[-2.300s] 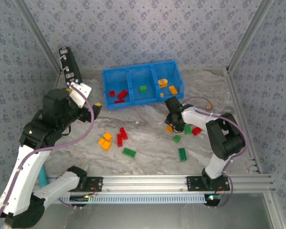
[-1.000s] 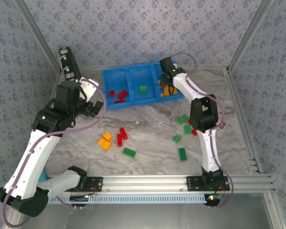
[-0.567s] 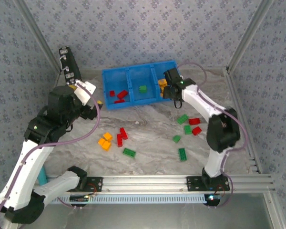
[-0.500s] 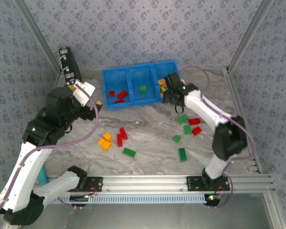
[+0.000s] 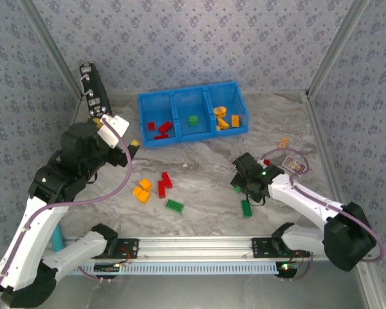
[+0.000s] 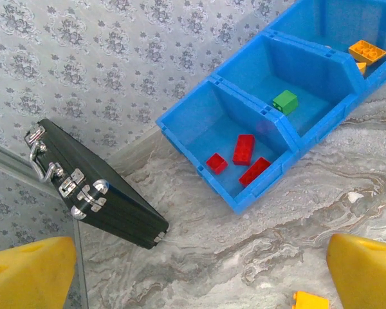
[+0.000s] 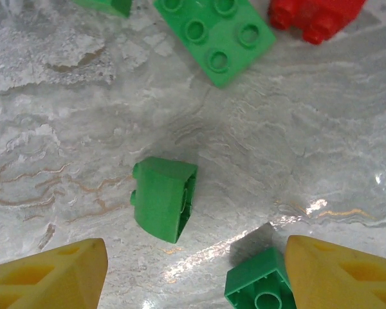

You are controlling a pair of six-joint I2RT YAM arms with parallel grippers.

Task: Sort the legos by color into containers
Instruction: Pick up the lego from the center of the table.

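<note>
The containers are three compartments of one blue tray (image 5: 180,138) at the back. Its left one holds red legos (image 5: 159,129), the middle one a green brick (image 5: 193,120), the right one orange bricks (image 5: 226,120). My right gripper (image 5: 242,184) hangs open low over the table. A green brick (image 7: 162,198) lies on its side between and ahead of the fingers. Another green brick (image 7: 260,291) sits against the right finger (image 7: 344,277). My left gripper (image 5: 125,152) is open and empty, facing the tray (image 6: 244,199) from above the bare table.
Loose on the table are orange bricks (image 5: 141,190), red bricks (image 5: 164,183) and green bricks (image 5: 174,206) (image 5: 246,208). A flat green brick (image 7: 214,35) and a red one (image 7: 315,16) lie beyond my right fingers. A black case (image 5: 93,90) leans at the back left.
My right arm swung from the tray's right compartment out to the green bricks on the table, jaws widening. One more orange brick lies in that compartment. The left arm barely shifted.
</note>
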